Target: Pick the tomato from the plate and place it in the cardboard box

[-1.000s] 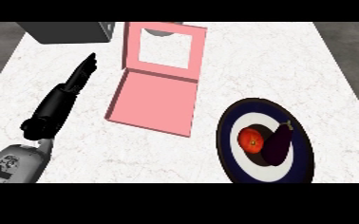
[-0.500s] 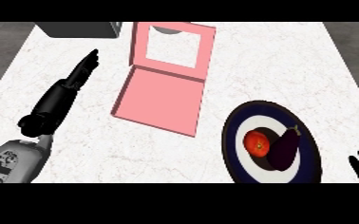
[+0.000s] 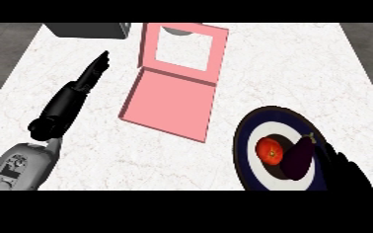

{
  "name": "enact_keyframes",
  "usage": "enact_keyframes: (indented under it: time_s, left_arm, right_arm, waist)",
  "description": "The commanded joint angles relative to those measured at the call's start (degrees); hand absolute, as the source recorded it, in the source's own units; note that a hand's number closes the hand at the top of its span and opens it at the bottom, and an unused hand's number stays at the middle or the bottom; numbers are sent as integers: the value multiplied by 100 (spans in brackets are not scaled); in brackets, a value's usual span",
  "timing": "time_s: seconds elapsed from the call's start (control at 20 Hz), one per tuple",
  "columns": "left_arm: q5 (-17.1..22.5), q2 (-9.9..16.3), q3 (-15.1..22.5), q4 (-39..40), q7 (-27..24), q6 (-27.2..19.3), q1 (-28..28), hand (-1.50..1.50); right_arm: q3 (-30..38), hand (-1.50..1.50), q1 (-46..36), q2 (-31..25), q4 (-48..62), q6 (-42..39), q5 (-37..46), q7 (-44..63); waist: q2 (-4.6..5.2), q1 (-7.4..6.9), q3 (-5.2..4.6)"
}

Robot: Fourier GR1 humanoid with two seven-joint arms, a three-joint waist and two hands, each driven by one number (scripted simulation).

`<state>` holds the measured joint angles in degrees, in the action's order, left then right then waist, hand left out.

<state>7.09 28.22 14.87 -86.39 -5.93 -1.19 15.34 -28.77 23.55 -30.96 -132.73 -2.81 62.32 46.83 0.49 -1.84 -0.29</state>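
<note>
Tomato (image 3: pixel 271 151) sits on plate (image 3: pixel 246 143) (untouched); right hand (image 3: pixel 348 174) beside it, fingers unclear; left hand (image 3: pixel 82 86) straight, empty.

Head view — steeply down over counter (image 3: pixel 291 69).

left hand (image 3: pixel 82 84): black, fingers straight, stretched up the view from a grey forearm.
right hand (image 3: pixel 348 174): black, lower right corner, fingers unclear.

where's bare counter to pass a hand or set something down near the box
Bare marble lies between the left hand and the pink box, and right of the box above the plate. It is crowded at the lower right: tomato and eggplant fill the plate, with the right hand beside it.
</note>
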Motion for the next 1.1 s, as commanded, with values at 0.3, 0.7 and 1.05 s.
enact_keyframes:
  time_s: [0.3,0.7,1.05]
  left_arm:
    - [-229,-202,-194,39,-61,91,-168,0]
    - [-478,-436,-391,-440,474,207,-176,0]
    - [-603,-548,-735,-285,321,539,-216,0]
  right_arm:
    - [-1100,-150,-2000,2008,1541,-1412,1078,1498]
    - [-937,-150,-2094,2435,2168,-1219,1560,1318]
    - [-442,-150,-1997,2396,2637,-1065,1552,907]
  waist:
    - [-45,136,26]
    - [-54,177,30]
    - [-53,189,30]
